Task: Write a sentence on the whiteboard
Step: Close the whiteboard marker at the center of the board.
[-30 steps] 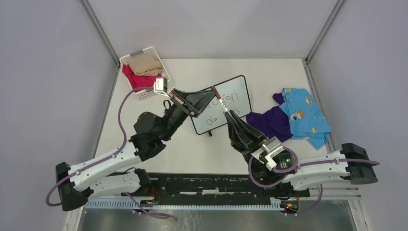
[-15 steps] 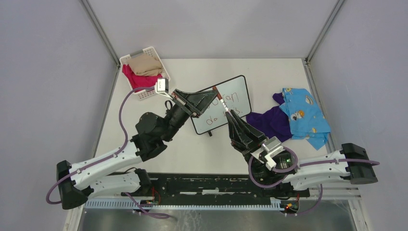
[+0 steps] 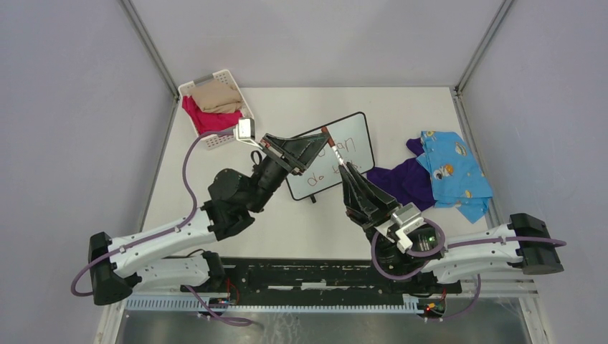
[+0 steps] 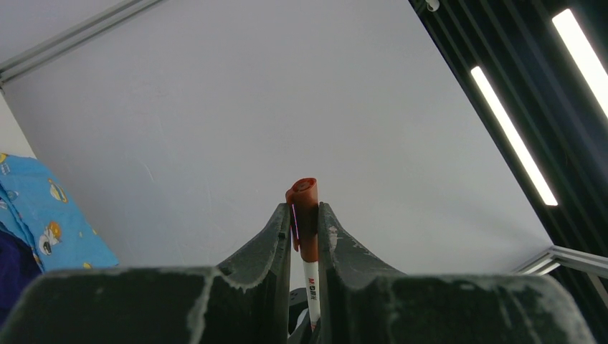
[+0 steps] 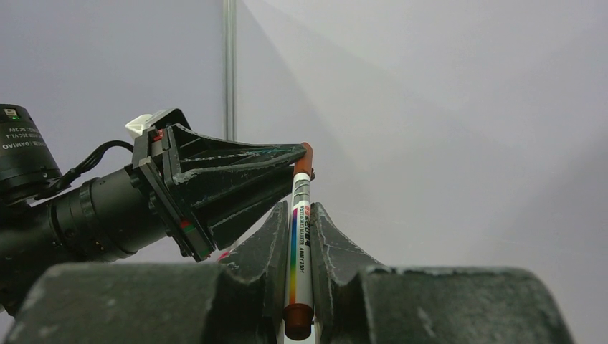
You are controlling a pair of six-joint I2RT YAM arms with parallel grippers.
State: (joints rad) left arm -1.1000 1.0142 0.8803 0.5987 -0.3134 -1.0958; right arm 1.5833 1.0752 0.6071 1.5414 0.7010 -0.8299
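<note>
The whiteboard (image 3: 355,143), mid-bench, already carries words (image 3: 315,178). The left claw (image 4: 304,215) grips the marker's red cap (image 4: 305,193), the right claw (image 5: 301,215) its barrel (image 5: 299,244); only capping seems left.

Arms: two, left arm (image 3: 165,236) and right arm (image 3: 473,251)
Grippers: two, left gripper (image 3: 324,137) and right gripper (image 3: 343,166)
Whiteboard (image 3: 355,140): one
Marker (image 3: 331,148): one
Basket (image 3: 228,74): one
Cloths in basket: two, tan cloth (image 3: 219,94) and red cloth (image 3: 204,118)
Garments beside whiteboard: two, purple garment (image 3: 401,183) and blue garment (image 3: 452,172)
Table (image 3: 301,222): one
</note>
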